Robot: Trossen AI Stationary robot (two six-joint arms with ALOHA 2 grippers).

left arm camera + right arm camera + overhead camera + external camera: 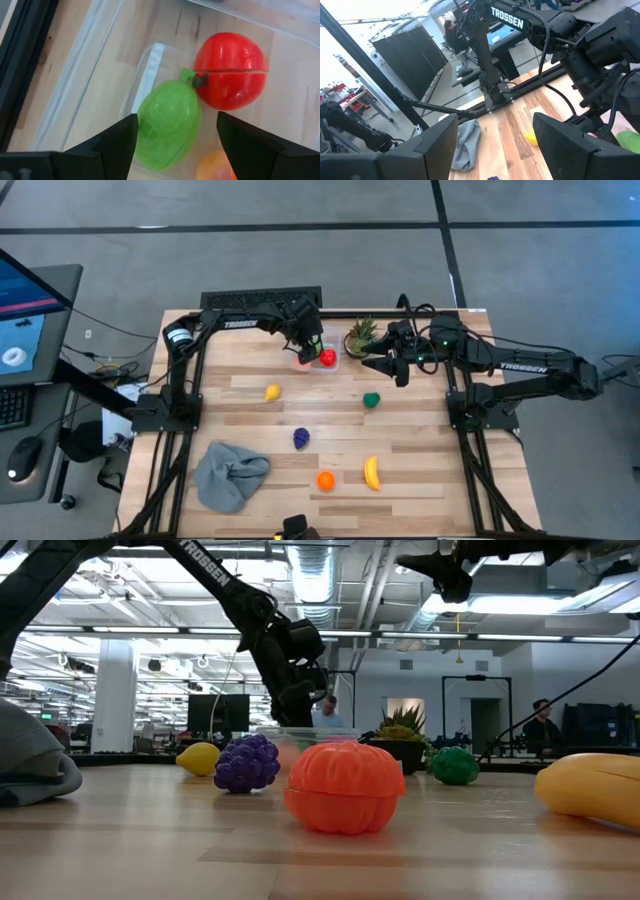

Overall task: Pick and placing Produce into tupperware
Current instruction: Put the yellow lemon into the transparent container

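Note:
The clear tupperware (334, 366) sits near the table's far edge, beside the potted plant (360, 335). Inside it lie a red tomato (230, 70), a light green fruit (167, 125) and an orange piece (217, 167). My left gripper (177, 117) hangs open just above the tupperware, pointing down, with its fingers on either side of the green fruit. In the high view the left gripper (308, 350) covers part of the container. My right gripper (380, 365) is open and holds nothing. It hovers in the air to the right of the plant, well above the table. My left gripper stands open over the green fruit, which rests on the tupperware's floor against the tomato. One finger (120, 137) lines up with the fruit's side, and I cannot tell whether it touches.
Loose on the table: a yellow lemon (272, 392), a dark green vegetable (372, 400), purple grapes (301, 437), an orange fruit (326, 480) and a banana (372, 472). A crumpled grey cloth (230, 472) lies near the left front corner. People stand in the room beyond.

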